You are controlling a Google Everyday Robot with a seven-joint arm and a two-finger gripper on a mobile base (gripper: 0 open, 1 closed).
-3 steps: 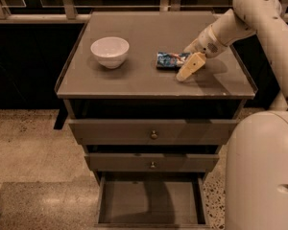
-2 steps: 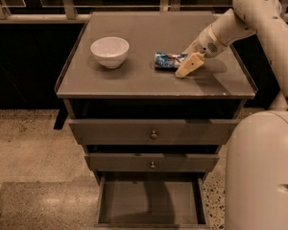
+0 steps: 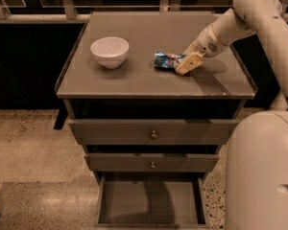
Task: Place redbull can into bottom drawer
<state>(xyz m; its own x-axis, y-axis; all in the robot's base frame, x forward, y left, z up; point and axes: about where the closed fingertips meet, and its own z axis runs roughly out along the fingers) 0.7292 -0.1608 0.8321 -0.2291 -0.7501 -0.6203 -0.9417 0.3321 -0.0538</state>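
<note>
Bottom drawer point(image 3: 151, 206): nearest the camera, pulled out at the foot of the cabinet, flat grey floor open from above.
Upper drawers point(image 3: 153, 128): two above it, each with a small round knob.
Redbull can point(image 3: 165, 60): lying on its side on the cabinet top point(image 3: 134, 83), right of centre.
Handling: probably light, smooth and thin-walled; likely to roll, and to dent under a hard squeeze.
Hold: across the round body near mid-length, with modest force.
Gripper point(image 3: 188, 63): at the can's right end; whether it grips cannot be told.
White bowl point(image 3: 110, 51): slightly farther back on the left, well apart from the can.
</note>
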